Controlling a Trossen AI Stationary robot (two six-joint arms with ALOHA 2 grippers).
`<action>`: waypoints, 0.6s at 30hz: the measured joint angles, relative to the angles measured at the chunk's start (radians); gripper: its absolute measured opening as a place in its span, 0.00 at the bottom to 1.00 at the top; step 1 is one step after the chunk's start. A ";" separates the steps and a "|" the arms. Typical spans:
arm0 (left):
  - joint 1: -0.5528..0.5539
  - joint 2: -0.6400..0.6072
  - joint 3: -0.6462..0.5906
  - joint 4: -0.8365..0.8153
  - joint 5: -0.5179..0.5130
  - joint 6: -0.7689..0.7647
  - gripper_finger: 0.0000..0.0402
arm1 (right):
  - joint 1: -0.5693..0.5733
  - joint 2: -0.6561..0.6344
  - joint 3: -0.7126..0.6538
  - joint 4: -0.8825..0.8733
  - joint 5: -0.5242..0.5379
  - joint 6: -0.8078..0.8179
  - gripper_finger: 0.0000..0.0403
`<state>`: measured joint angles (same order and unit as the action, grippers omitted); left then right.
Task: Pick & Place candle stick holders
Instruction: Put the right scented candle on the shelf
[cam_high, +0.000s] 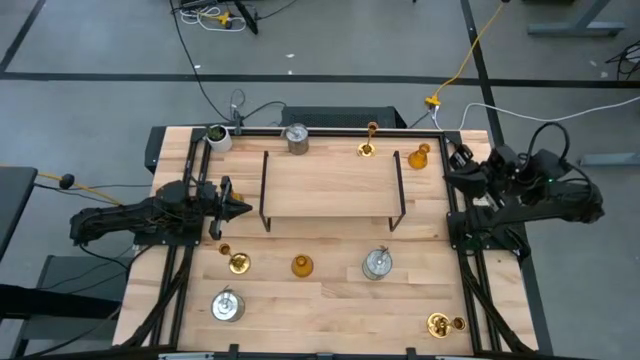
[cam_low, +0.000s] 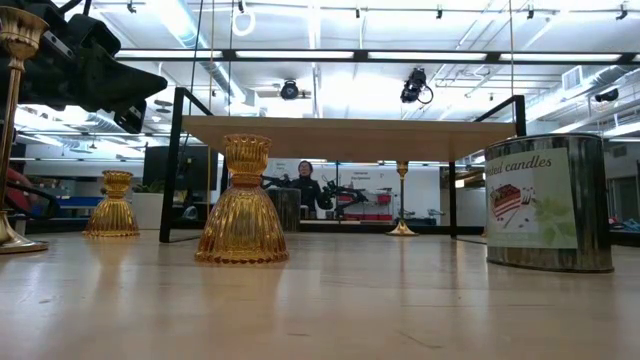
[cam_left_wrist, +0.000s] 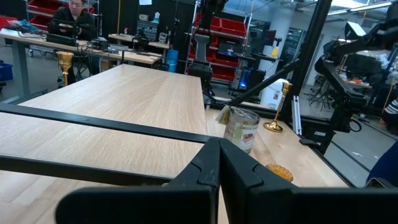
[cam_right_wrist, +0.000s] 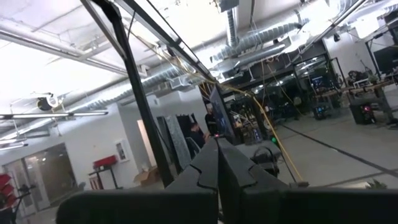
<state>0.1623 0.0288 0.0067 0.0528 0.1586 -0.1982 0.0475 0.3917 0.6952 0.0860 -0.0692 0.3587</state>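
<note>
Holders scattered, left arm idle, right arm moving, both with jaws together.
We see the left gripper (cam_high: 238, 208) empty, left of the rack (cam_high: 330, 185); a gold holder (cam_high: 238, 263) just below it could topple if we descend closed. Farther right, the right gripper (cam_high: 452, 176) moves; other holders ring the rack.

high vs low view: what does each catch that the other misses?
Only the high view shows the whole layout: both arms, the left gripper shut beside the rack, the right gripper shut at the table's right edge, the whitish cup and a gold holder at the near right corner.

Only the low view shows the room behind, a person there, and the tin's "candles" label.

Both show the wooden rack, the amber holder and the silver tin.
</note>
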 joint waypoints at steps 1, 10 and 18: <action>0.000 0.000 0.000 0.000 0.000 0.000 0.02 | 0.000 0.017 0.022 0.001 0.000 0.002 0.00; 0.000 0.000 0.000 0.000 0.000 0.000 0.02 | 0.000 0.157 0.187 0.003 -0.002 -0.001 0.00; 0.000 0.000 0.000 0.000 0.000 0.000 0.02 | 0.000 0.238 0.253 0.000 -0.002 0.003 0.00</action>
<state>0.1623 0.0288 0.0067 0.0532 0.1589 -0.1978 0.0479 0.6298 0.9483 0.0864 -0.0715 0.3615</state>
